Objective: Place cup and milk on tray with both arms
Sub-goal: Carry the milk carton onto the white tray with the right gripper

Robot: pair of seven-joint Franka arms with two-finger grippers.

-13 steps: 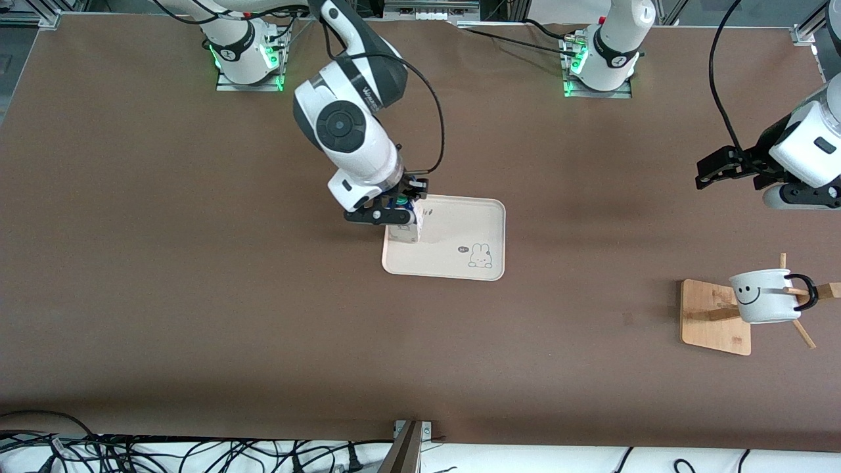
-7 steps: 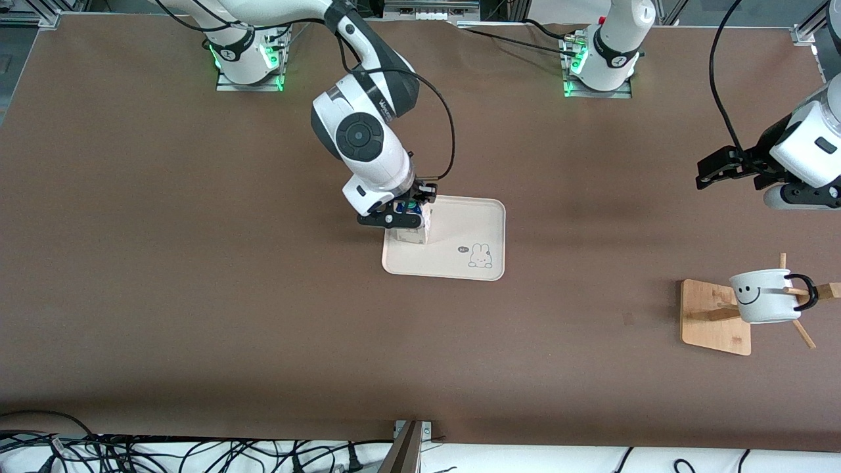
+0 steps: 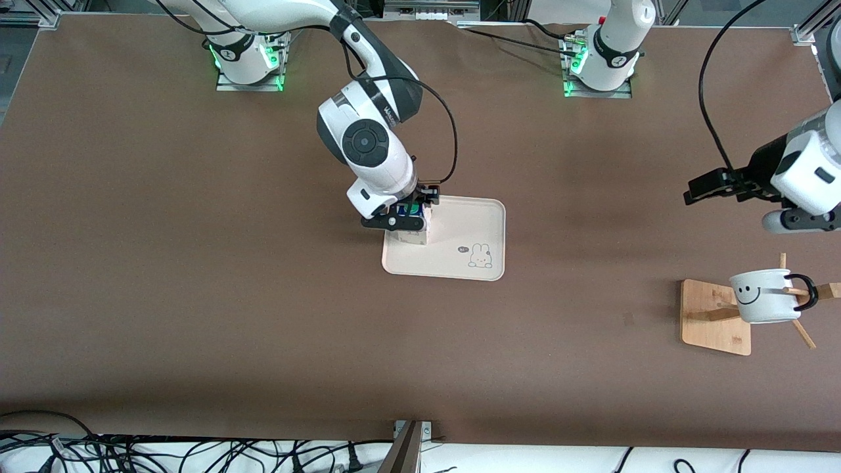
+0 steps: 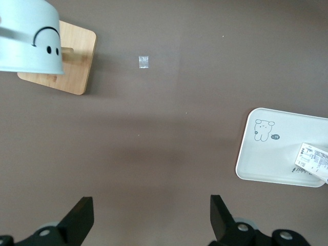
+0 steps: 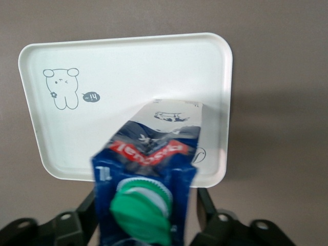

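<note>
My right gripper (image 3: 402, 220) is opening to let go of the milk (image 3: 415, 231), a blue and white carton with a green cap. The carton is upright over the tray (image 3: 460, 226), at the corner toward the right arm's end. I cannot tell whether the carton's base touches the tray. The right wrist view shows the milk (image 5: 148, 164), the gripper (image 5: 146, 215) and the cream tray (image 5: 128, 77). The cup (image 3: 762, 297) hangs on a wooden stand. My left gripper (image 3: 698, 189) is open and empty in the air near the stand. The left wrist view shows that gripper (image 4: 151, 220), the cup (image 4: 28, 38) and the tray (image 4: 266, 159).
The wooden stand base (image 3: 715, 318) sits at the left arm's end of the table, with pegs sticking out past the cup. It also shows in the left wrist view (image 4: 69, 69). A small pale mark (image 3: 627, 318) lies on the brown table beside the stand.
My right gripper has carried the milk farther over the tray and lower. My left gripper has shifted a little toward the cup's stand.
</note>
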